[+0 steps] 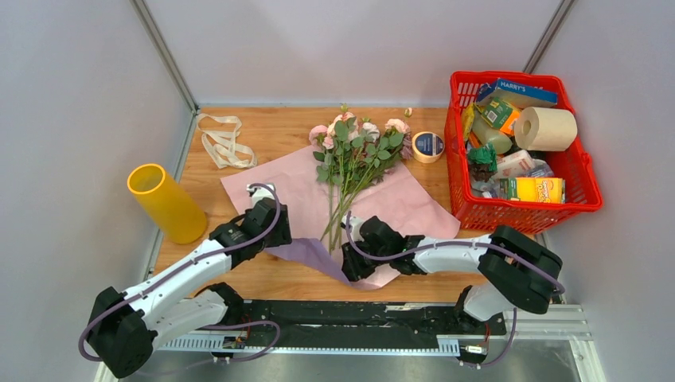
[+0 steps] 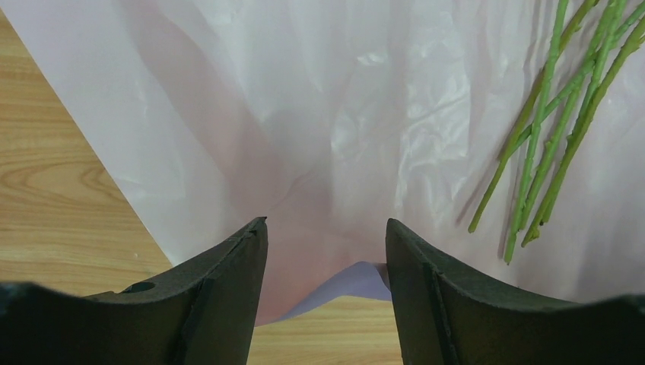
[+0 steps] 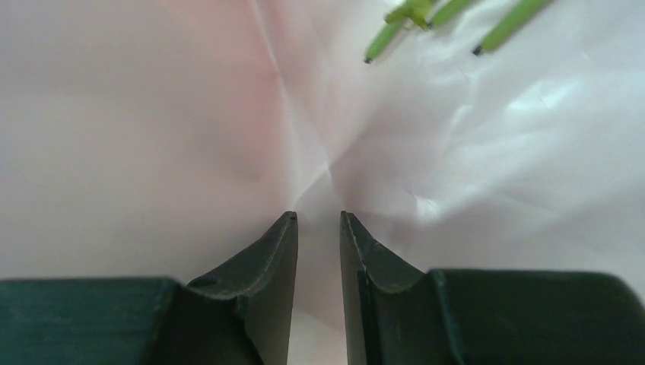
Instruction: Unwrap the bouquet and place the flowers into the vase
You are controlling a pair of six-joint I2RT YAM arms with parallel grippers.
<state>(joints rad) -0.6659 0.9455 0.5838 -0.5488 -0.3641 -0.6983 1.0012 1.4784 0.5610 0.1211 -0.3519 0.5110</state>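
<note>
The lilac wrapping paper (image 1: 278,187) lies mostly unfolded, pink side up, in the middle of the table. The flowers (image 1: 358,143) rest on it, blooms to the far side and green stems (image 2: 548,144) pointing near. The yellow vase (image 1: 165,201) stands at the table's left edge. My left gripper (image 1: 277,231) (image 2: 327,228) hovers open over the paper's near-left edge, left of the stems, nothing between its fingers. My right gripper (image 1: 350,259) (image 3: 318,217) sits just near of the stem ends (image 3: 426,19), its jaws part shut over the paper (image 3: 152,137).
A cream ribbon (image 1: 225,141) lies loose at the far left. A tape roll (image 1: 428,146) sits beside the blooms. The red basket (image 1: 517,213) at the right holds boxes and a beige paper roll (image 1: 549,127). Bare wood shows along the near edge.
</note>
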